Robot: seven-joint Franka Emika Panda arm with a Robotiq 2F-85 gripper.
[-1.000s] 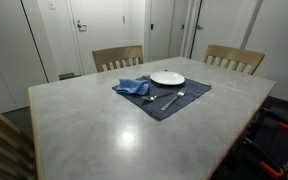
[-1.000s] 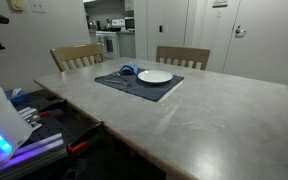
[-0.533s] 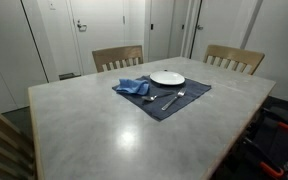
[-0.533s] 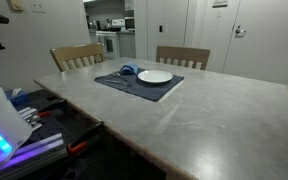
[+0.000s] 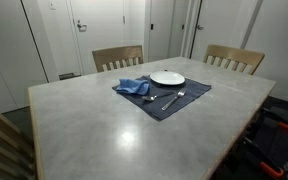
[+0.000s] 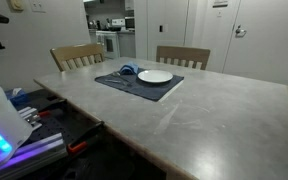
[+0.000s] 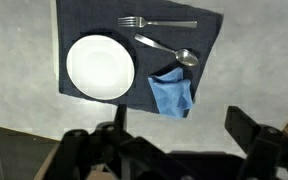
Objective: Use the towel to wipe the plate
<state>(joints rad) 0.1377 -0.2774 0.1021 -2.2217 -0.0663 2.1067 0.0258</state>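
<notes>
A white plate (image 5: 167,78) sits on a dark placemat (image 5: 175,104) on the grey table; it also shows in an exterior view (image 6: 155,76) and the wrist view (image 7: 100,67). A crumpled blue towel (image 5: 133,87) lies on the mat beside the plate, also seen in an exterior view (image 6: 127,71) and the wrist view (image 7: 171,92). My gripper (image 7: 184,135) shows only in the wrist view. It is open and empty, high above the table, off the mat's edge near the towel.
A fork (image 7: 154,22) and a spoon (image 7: 164,48) lie on the mat next to the plate. Two wooden chairs (image 5: 117,57) (image 5: 234,58) stand at the table's far side. Red and blue equipment (image 6: 44,115) sits beside the table edge.
</notes>
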